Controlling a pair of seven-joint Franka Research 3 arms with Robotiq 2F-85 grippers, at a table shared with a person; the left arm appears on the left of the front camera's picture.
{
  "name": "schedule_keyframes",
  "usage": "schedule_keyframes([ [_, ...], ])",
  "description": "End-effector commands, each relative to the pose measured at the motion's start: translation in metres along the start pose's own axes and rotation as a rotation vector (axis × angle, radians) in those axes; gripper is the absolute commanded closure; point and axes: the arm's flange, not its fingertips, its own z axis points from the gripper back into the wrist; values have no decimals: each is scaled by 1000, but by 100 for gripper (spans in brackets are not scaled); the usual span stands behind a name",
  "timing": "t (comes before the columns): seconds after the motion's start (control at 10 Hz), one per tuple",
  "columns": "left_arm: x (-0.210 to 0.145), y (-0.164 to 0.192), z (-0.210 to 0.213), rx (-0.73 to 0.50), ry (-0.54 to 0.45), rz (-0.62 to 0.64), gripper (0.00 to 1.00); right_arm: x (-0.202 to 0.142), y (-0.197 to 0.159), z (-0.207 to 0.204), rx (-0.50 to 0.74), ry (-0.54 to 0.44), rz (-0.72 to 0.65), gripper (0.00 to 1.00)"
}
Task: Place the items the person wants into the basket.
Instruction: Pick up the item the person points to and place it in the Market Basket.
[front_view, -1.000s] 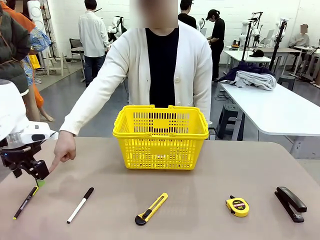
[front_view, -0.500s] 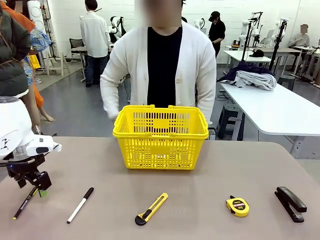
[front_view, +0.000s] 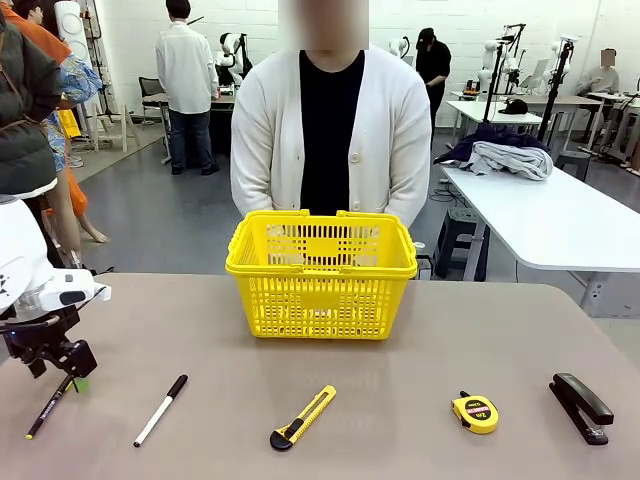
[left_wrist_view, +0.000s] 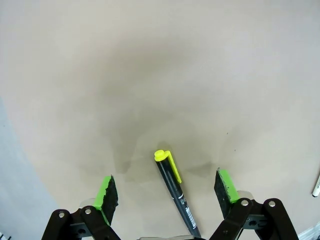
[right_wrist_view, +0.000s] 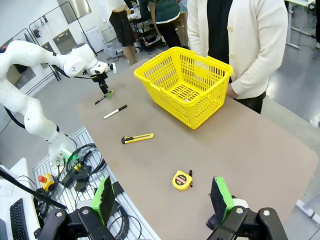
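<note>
The slim black pen (front_view: 50, 404) lies at the table's near left. My left gripper (front_view: 68, 376) hovers open just over its far end. In the left wrist view the pen (left_wrist_view: 174, 184), with its yellow clip, lies between the spread green pads (left_wrist_view: 106, 194), touching neither. The yellow tape measure (front_view: 475, 412) and black stapler (front_view: 581, 406) lie at the near right. The yellow basket (front_view: 320, 270) stands at the far middle, with the person (front_view: 325, 130) behind it, arms down. My right gripper (right_wrist_view: 162, 197) is open, held high, out of the front view.
A white black-capped marker (front_view: 160, 410) lies right of the pen, and a yellow utility knife (front_view: 302, 417) lies near the middle front. Bare table surrounds each item. Other people and tables stand far behind.
The person's hand, which pointed at the pen, has pulled back to their side. My left gripper has sunk slightly and shifted a little left over the pen.
</note>
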Motion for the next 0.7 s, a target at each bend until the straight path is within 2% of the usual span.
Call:
schedule_keyframes([
  [0.0, -70, -21, -7, -22, -6, 9, 0, 2, -1, -1, 20, -14, 15, 0],
  [0.4, -72, -20, -8, -14, 24, 44, 0, 2, -1, -1, 20, -14, 15, 0],
  [0.5, -72, -20, -8, -14, 15, 40, 39, 2, -1, -1, 20, -14, 15, 0],
  [0.6, -71, -21, -8, -12, 22, 43, 54, 2, -1, -1, 20, -14, 15, 0],
])
